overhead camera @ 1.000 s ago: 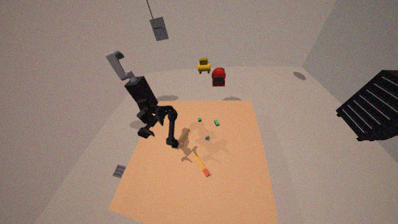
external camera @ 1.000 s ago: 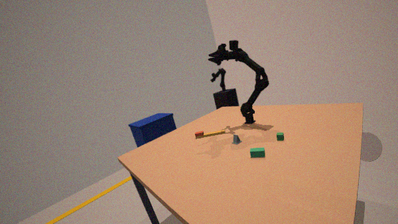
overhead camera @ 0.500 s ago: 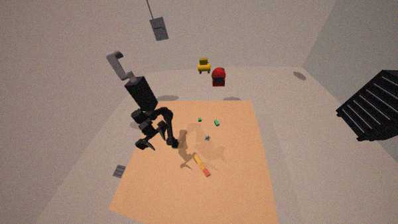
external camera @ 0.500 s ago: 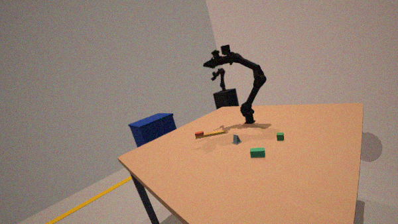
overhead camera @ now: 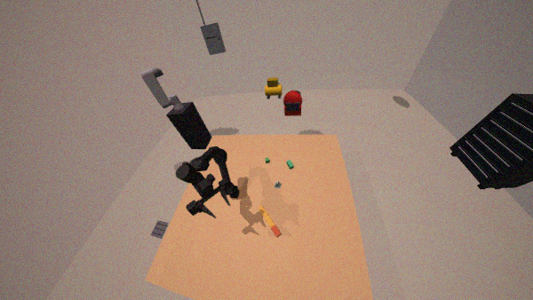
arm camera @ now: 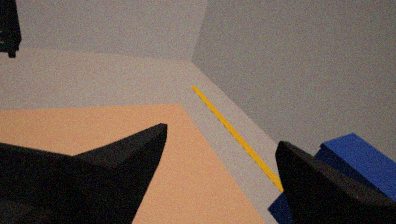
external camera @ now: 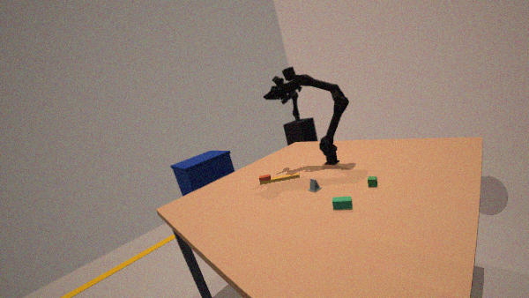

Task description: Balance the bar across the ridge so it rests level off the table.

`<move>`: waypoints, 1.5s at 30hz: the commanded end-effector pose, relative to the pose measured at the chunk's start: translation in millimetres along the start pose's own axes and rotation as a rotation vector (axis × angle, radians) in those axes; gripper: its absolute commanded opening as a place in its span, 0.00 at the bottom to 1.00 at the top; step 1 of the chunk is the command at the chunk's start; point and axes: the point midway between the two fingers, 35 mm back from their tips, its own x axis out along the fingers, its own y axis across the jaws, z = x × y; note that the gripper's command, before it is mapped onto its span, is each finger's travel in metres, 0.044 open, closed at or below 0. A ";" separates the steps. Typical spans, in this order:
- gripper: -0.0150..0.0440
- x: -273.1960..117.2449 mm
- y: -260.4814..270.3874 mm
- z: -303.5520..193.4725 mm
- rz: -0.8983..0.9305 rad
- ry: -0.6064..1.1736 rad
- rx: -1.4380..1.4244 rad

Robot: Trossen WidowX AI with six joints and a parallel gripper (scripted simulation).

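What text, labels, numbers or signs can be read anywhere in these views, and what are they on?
No readable text in any view.
Bar: yellow with a red end, no marking.
Ridge: plain grey.
Two green blocks: unmarked.
Blue cabinet: unmarked.
Grey panel hanging overhead: faint dark marks, too blurred to read.
Red machine and yellow machine on the floor: any labels too small to tell.
Claw: plain black.
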 end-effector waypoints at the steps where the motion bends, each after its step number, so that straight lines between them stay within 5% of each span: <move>1: 0.79 15.9 -0.6 -14.1 0.025 0.052 -0.069; 22: 0.79 83.6 30.9 -87.5 0.274 0.288 -0.565; 45: 0.79 125.1 96.3 -170.9 0.750 0.415 -1.195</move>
